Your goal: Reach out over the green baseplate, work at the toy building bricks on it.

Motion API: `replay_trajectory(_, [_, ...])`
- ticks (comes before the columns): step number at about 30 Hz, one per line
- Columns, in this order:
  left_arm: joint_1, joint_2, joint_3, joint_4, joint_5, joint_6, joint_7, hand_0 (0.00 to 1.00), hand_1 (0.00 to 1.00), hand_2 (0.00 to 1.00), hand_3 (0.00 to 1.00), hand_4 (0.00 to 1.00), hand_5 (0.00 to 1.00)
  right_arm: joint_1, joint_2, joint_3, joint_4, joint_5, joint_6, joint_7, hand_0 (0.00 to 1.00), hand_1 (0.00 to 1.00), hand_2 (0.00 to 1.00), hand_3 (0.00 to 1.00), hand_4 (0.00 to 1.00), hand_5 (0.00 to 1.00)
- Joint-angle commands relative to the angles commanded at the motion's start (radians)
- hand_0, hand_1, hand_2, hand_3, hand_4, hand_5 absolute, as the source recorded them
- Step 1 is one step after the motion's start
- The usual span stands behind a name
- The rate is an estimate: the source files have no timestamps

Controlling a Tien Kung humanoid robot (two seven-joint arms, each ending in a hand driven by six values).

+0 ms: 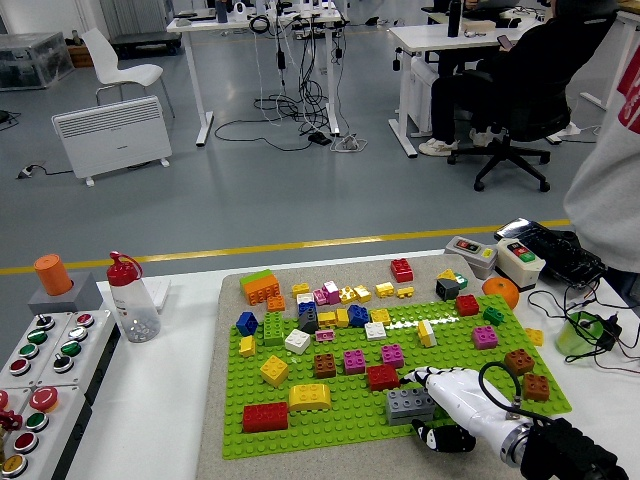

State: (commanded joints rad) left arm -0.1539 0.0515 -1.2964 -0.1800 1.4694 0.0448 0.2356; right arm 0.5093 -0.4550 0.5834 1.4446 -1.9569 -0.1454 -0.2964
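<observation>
The green baseplate (340,410) lies on a grey mat and carries several bricks in many colours. My right hand (440,405), white-fingered on a black arm, comes in from the lower right corner. Its fingers are spread open at the right end of a grey brick (408,403) at the plate's near edge, thumb below and fingers on top. A red brick (382,376) sits just behind the grey one, a yellow brick (309,396) and a flat red brick (264,416) to its left. My left arm is out of view.
A button box (40,375) stands at the left edge, with a clear red-capped bottle (131,298) and an orange-topped block (53,275) behind it. An orange (500,290), switch boxes (498,255) and cables lie at the right. A person in grey (610,190) stands at the far right.
</observation>
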Motion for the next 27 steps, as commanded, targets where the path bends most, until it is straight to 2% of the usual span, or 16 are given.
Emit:
replay_trajectory(8, [0.002, 0.0, -0.001, 0.0, 0.001, 0.0, 0.0, 0.653, 0.688, 0.673, 0.579, 0.288, 0.998, -0.003, -0.003, 0.001, 0.008, -0.001, 0.002, 0.003, 0.787, 0.813, 0.937, 0.922, 0.634, 0.274])
replay_trajectory(9, [0.002, 0.0, -0.001, 0.0, 0.001, 0.0, 0.0, 0.654, 0.687, 0.673, 0.579, 0.288, 0.998, -0.003, -0.003, 0.001, 0.008, -0.001, 0.003, 0.003, 0.876, 0.848, 0.956, 0.964, 0.672, 0.294])
replay_trajectory(14, [0.002, 0.0, 0.0, 0.0, -0.001, 0.0, -0.001, 0.654, 0.687, 0.673, 0.579, 0.288, 0.998, -0.004, -0.004, 0.003, 0.014, 0.006, 0.006, 0.013, 0.876, 0.848, 0.956, 0.964, 0.672, 0.294])
replay_trajectory(15, [0.002, 0.0, 0.0, 0.0, -0.001, 0.0, -0.001, 0.654, 0.687, 0.673, 0.577, 0.288, 0.998, -0.005, -0.005, 0.004, 0.016, 0.008, 0.006, 0.015, 0.925, 0.873, 0.971, 0.998, 0.704, 0.314])
replay_trajectory(20, [0.0, 0.001, 0.001, 0.0, -0.003, 0.0, -0.002, 0.654, 0.687, 0.673, 0.577, 0.288, 0.998, -0.01, -0.009, 0.017, 0.026, 0.008, -0.006, 0.03, 0.925, 0.873, 0.971, 0.998, 0.704, 0.314])
replay_trajectory(21, [0.0, 0.001, 0.001, 0.0, -0.004, 0.001, -0.002, 0.653, 0.687, 0.673, 0.579, 0.288, 0.998, -0.01, -0.01, 0.021, 0.027, 0.006, -0.011, 0.033, 0.98, 0.906, 0.992, 0.998, 0.749, 0.354])
replay_trajectory(26, [-0.003, 0.001, 0.002, 0.0, -0.004, 0.0, -0.003, 0.653, 0.687, 0.673, 0.579, 0.288, 0.998, -0.011, -0.012, 0.037, 0.033, 0.001, -0.019, 0.04, 0.98, 0.906, 0.992, 0.998, 0.749, 0.354])
replay_trajectory(27, [-0.004, 0.002, 0.002, 0.0, -0.004, 0.0, -0.003, 0.653, 0.687, 0.673, 0.579, 0.289, 0.998, -0.013, -0.014, 0.04, 0.037, 0.002, -0.022, 0.042, 0.984, 0.919, 0.982, 0.998, 0.703, 0.327])
